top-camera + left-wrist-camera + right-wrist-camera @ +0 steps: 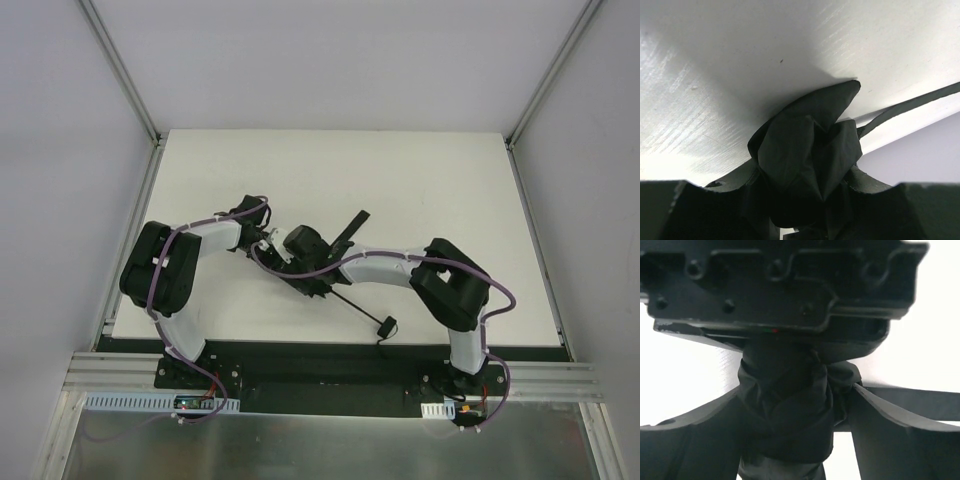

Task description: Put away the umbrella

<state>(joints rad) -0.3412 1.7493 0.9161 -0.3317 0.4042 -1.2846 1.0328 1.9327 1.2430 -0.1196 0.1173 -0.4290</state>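
From above, the umbrella point(357, 306) lies mid-table point(430, 180), its shaft slanting towards the knob handle point(385, 325). The left gripper point(270, 242) and right gripper point(303, 250) meet at its fabric end. In the left wrist view, the jaws are clamped on bunched black fabric. In the right wrist view, the jaws stand apart, flanking the bundle.

One black umbrella point(303, 243), with one thin shaft point(355, 303) and one knob handle point(386, 325). Two robot arms: one left arm point(165, 275), one right arm point(450, 285). Two grippers: one left gripper point(805, 192), one right gripper point(790, 440). One white table point(420, 180).
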